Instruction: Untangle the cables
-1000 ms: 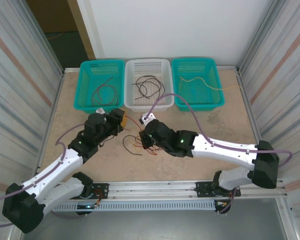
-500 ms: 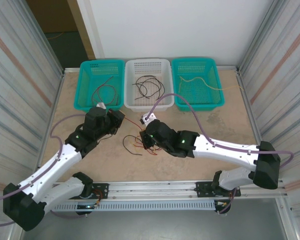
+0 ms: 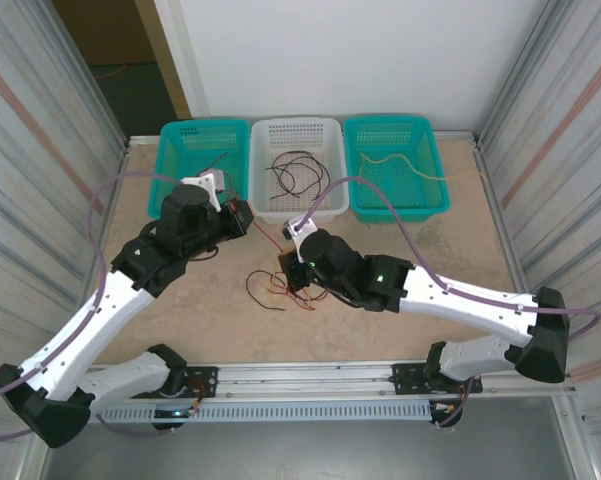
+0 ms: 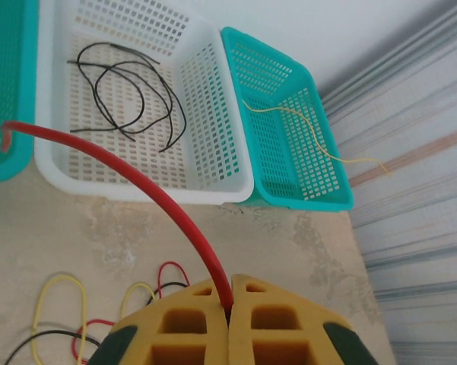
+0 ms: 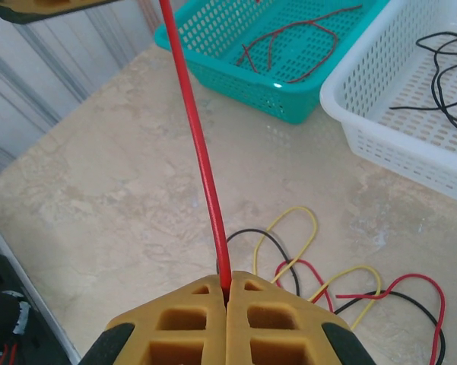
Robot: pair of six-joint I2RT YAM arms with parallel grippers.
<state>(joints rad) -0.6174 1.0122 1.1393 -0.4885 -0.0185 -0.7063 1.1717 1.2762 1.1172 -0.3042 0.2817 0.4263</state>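
- The left pincer (image 4: pixel 230 308) is pressed together on the red cable (image 4: pixel 160 199).
- The right pincer (image 5: pixel 226 293) pinches the same red cable, stretched straight between both.
- The other cables (image 3: pixel 272 288) lie as loose yellow, red and black loops on the tabletop (image 3: pixel 450 250), just beside the right pincer.

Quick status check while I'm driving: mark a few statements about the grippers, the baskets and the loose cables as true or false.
1. The left gripper and the right gripper are both shut on the red cable. True.
2. The white basket holds yellow cables. False: it holds black cables.
3. Every cable is already in a basket. False: a tangle of yellow, red and black loops lies on the table beside the right gripper.
4. A yellow cable lies in the right teal basket. True.
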